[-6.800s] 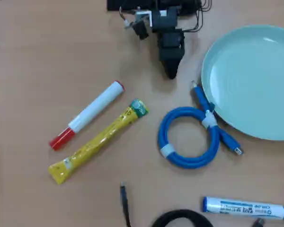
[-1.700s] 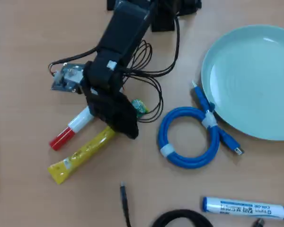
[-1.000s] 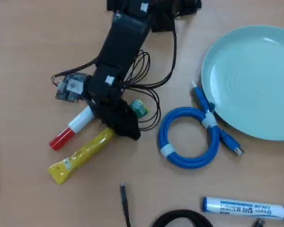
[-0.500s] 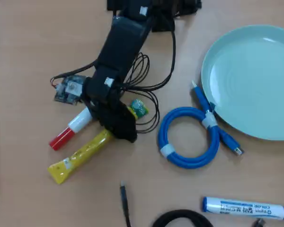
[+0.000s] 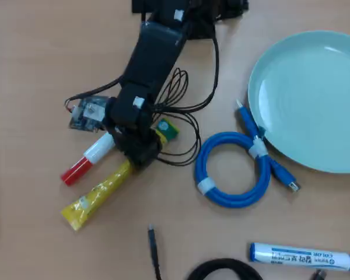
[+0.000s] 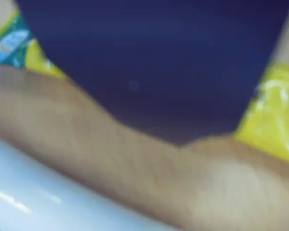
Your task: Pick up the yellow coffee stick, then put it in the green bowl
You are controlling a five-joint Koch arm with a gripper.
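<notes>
From overhead, the wooden surface (image 5: pixel 41 58) is crowded: my end effector (image 5: pixel 141 156) sits on the yellow coffee stick (image 5: pixel 96 196), beside a red-capped marker (image 5: pixel 86 160). Grasp step; next, lift over the blue cable (image 5: pixel 230 169) to the green bowl (image 5: pixel 315 99). Wrist view: blurred, so I cannot tell jaw opening.

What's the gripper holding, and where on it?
Cannot be told. The gripper sits over the middle of the coffee stick, both ends showing, but the jaws are hidden from above and blurred at the wrist.

In the overhead view, the coffee stick (image 5: pixel 99 195) lies well left of the bowl (image 5: pixel 315 99).
</notes>
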